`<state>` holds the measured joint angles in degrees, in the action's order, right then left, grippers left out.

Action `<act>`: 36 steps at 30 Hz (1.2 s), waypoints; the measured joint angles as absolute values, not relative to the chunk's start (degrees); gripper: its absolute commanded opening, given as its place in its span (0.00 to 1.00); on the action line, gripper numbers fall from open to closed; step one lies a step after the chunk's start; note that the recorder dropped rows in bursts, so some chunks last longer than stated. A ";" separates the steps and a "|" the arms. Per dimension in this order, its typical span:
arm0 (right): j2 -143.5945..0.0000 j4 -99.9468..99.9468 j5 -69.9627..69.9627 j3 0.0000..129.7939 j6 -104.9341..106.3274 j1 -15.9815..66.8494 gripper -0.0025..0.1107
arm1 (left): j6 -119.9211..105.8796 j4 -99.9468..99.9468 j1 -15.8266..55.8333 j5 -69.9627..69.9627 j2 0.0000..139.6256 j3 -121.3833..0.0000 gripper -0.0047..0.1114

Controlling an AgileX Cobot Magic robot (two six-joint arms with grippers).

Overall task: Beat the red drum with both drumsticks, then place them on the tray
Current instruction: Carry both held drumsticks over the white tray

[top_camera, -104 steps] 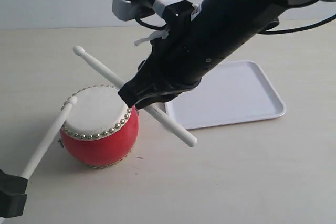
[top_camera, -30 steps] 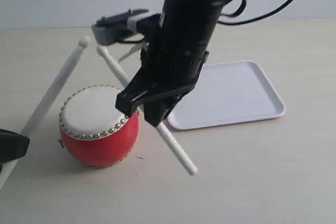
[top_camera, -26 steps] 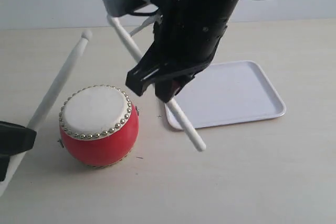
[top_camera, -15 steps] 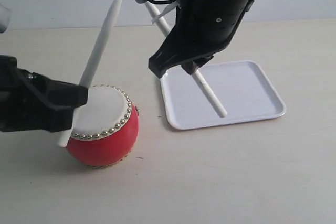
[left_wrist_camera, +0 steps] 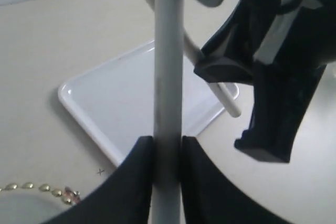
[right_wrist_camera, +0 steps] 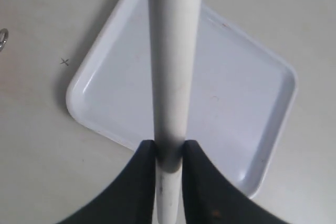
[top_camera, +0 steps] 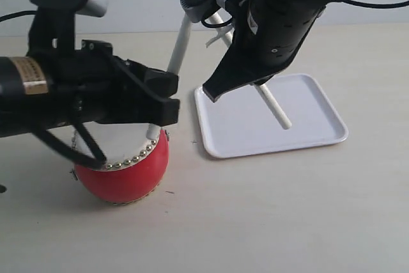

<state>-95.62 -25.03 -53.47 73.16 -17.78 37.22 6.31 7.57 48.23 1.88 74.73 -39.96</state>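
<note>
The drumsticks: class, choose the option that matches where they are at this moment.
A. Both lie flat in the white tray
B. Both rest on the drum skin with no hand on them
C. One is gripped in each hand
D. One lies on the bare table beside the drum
C: in the wrist views the left hand is clamped on the left drumstick, and the right hand is clamped on the right drumstick.

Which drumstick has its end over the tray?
The drumstick in the right gripper; its end hangs over the tray. The other drumstick, in the left gripper, stands at the red drum.
</note>
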 measured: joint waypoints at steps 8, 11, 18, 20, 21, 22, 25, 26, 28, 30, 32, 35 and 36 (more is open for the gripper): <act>-95.62 -29.16 -51.92 73.04 -22.84 36.08 0.02 | 4.92 7.57 48.36 2.21 83.69 -47.22 0.04; -95.62 -29.69 -50.28 73.04 -23.85 34.77 0.02 | 4.50 7.57 48.36 2.21 87.45 -49.83 0.04; -95.62 -31.46 -49.46 72.90 -24.98 33.34 0.02 | 3.19 7.57 48.24 3.01 95.46 -56.14 0.04; -96.01 -31.58 -49.68 72.90 -24.98 32.60 0.02 | 2.99 7.57 48.17 3.01 97.18 -57.29 0.04; -96.24 -31.58 -49.68 72.80 -24.98 32.09 0.02 | 2.99 7.57 48.03 3.01 98.24 -57.76 0.04; -96.74 -31.58 -49.68 72.80 -25.13 31.54 0.02 | 2.99 7.57 47.89 3.01 99.06 -58.26 0.04; -98.42 -31.06 -49.21 72.80 -25.48 29.91 0.02 | 3.21 7.57 47.15 2.53 100.90 -59.23 0.04; -99.02 -30.66 -48.75 72.80 -25.62 29.52 0.02 | 3.45 7.76 46.86 2.53 101.31 -59.48 0.04; -100.59 -29.57 -47.15 72.80 -25.78 28.60 0.02 | 4.04 8.08 46.14 2.53 102.19 -59.92 0.04; -102.15 -28.70 -45.23 72.80 -25.76 28.06 0.02 | 4.42 8.33 45.74 3.03 103.12 -60.18 0.04; -103.64 -28.12 -43.73 72.80 -25.89 27.69 0.02 | 4.53 8.60 45.64 3.59 104.00 -60.18 0.04; -105.40 -27.74 -42.80 72.80 -25.89 27.29 0.02 | 4.65 8.88 45.64 4.99 105.50 -60.31 0.04; -105.68 -27.63 -42.46 72.80 -25.89 27.22 0.02 | 4.77 8.88 45.64 5.27 105.96 -60.56 0.04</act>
